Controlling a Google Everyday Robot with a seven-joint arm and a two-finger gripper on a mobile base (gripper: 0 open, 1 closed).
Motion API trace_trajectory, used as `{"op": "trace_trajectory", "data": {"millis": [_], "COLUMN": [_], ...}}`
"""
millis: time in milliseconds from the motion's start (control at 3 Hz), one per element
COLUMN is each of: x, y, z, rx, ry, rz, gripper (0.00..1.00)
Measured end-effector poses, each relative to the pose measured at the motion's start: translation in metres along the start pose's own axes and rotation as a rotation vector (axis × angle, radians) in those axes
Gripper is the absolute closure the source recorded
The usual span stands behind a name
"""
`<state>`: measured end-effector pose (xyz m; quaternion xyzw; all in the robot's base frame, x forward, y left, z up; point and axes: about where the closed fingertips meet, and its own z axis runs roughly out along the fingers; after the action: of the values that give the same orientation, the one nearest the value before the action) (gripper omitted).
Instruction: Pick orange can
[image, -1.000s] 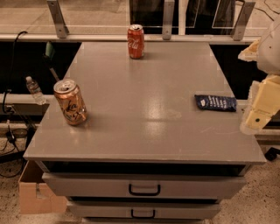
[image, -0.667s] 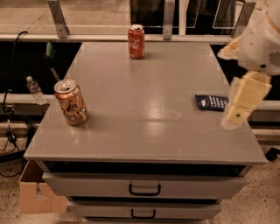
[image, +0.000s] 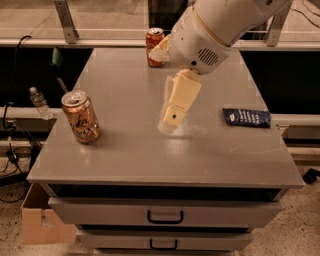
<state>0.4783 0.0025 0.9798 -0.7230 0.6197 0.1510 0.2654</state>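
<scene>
The orange can (image: 81, 116), pale orange-tan with dark swirly markings and a silver top, stands upright near the left edge of the grey table (image: 135, 150). My gripper (image: 170, 119) hangs from the white arm that comes in from the top right. It points down over the middle of the table, well to the right of the orange can and apart from it. Nothing shows in the gripper.
A red cola can (image: 154, 40) stands at the table's far edge, partly behind the arm. A dark blue packet (image: 246, 117) lies at the right. Drawers (image: 165, 215) sit below the tabletop. A water bottle (image: 39, 102) and a cardboard box (image: 37, 220) are off to the left.
The arm has swung left from the table's right edge to over its middle, closer to the orange can. The camera has not moved. The cans and the packet have not moved.
</scene>
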Motion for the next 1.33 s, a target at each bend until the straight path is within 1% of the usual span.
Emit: {"op": "trace_trajectory", "data": {"millis": [333, 667, 1000, 1333], "x": [0.000, -0.007, -0.018, -0.031], "y": [0.000, -0.010, -0.033, -0.047], "z": [0.000, 0.022, 0.062, 0.105], "rx": [0.000, -0.006, -0.013, -0.047], "ry": [0.000, -0.061, -0.172, -0.289], "rz": [0.000, -0.013, -0.034, -0.039], "gripper": [0.00, 0.00, 0.00, 0.00]}}
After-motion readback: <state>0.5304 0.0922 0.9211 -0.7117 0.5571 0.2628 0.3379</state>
